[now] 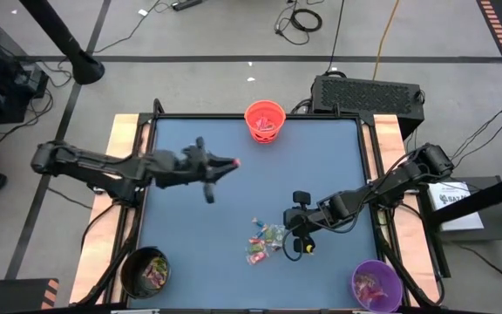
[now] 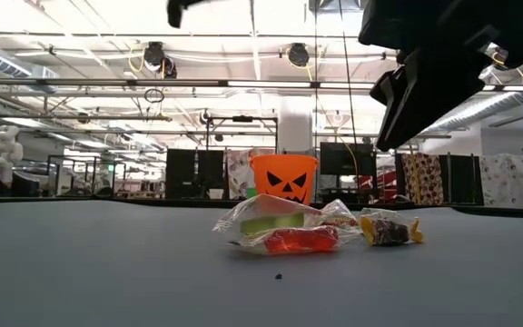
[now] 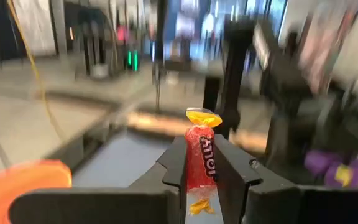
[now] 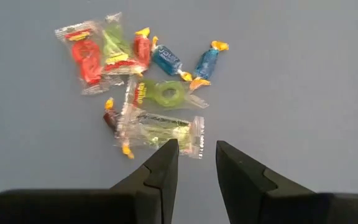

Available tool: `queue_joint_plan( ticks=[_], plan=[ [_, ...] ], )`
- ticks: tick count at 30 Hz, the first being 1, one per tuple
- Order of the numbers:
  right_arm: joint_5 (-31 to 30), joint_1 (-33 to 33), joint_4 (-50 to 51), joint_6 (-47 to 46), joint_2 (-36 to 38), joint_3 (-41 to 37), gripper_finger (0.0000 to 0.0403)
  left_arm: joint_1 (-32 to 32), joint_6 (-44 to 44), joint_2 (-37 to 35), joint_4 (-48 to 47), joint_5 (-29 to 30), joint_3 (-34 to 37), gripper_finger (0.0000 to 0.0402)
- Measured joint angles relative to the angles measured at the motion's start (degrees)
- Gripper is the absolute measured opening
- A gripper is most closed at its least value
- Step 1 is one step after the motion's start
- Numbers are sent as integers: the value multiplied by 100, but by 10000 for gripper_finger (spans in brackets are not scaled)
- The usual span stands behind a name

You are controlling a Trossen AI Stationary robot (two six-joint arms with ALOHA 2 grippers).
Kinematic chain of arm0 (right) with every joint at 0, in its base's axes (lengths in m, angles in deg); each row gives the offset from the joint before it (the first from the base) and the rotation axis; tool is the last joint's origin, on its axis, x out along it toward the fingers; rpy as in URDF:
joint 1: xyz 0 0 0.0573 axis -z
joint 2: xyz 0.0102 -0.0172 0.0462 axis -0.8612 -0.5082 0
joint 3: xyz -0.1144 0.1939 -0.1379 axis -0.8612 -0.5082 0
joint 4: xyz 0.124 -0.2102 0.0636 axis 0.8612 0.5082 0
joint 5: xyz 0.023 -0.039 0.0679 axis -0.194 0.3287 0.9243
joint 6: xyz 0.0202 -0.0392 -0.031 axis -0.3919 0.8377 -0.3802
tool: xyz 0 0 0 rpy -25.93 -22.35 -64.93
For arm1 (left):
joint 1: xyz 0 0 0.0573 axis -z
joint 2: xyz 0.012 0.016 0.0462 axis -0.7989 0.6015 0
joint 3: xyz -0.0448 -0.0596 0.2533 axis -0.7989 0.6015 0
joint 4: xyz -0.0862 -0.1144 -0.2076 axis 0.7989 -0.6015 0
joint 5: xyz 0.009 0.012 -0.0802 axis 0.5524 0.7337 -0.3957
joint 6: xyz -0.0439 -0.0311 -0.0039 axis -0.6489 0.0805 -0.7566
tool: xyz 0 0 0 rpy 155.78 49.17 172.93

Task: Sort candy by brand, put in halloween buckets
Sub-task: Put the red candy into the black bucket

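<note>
My left gripper (image 1: 231,163) is held above the table's middle, shut on a red candy with yellow twisted ends (image 3: 201,158). The orange bucket (image 1: 265,120) stands at the far edge, with candy inside. The black bucket (image 1: 145,270) stands at the near left and the purple bucket (image 1: 376,284) at the near right, both holding candy. A small pile of red, green and blue wrapped candy (image 4: 138,87) lies on the blue table top. My right gripper (image 4: 196,163) hovers over the pile's edge, pointing down, open and empty; it also shows in the high view (image 1: 294,242). My left gripper pinches the red candy's wrapped body (image 3: 199,168) between its two fingers. One yellow twisted end (image 3: 202,117) sticks out past the fingertips. The fingers lie about level, pointing toward the table's right. The candy is lifted clear of the table.
The pile also shows in the low view (image 2: 307,227), with the orange bucket (image 2: 283,177) behind it. Wooden rails run along the table's left and right sides (image 1: 125,139). Bare blue table top (image 1: 199,227) lies between the pile and the black bucket.
</note>
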Motion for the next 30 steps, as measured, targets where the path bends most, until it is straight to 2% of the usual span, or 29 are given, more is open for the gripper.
queue_joint_plan(
  ticks=[3,5,10,18,20,22,24,30],
  plan=[
    [-42,0,-36,0,1,0,100,69,54,-562,983,12,675,54],
    [-46,0,-43,2,0,0,100,91,9,-880,1277,8,948,54],
    [-54,0,-91,21,2,0,100,111,-90,-1276,1255,-187,1114,54],
    [-59,0,-184,126,2,0,100,247,-49,-1311,1387,-359,1105,54],
    [-59,0,-183,126,2,0,100,244,-40,-1409,1258,-612,1089,54],
    [-57,0,-176,126,2,0,100,250,-26,-1612,796,-1056,841,54],
    [-57,0,-176,126,2,0,100,331,-85,-1879,-74,-1339,454,54],
    [-57,0,-174,146,2,0,100,949,-291,-2051,-3760,-1097,-1206,53]
  ],
)
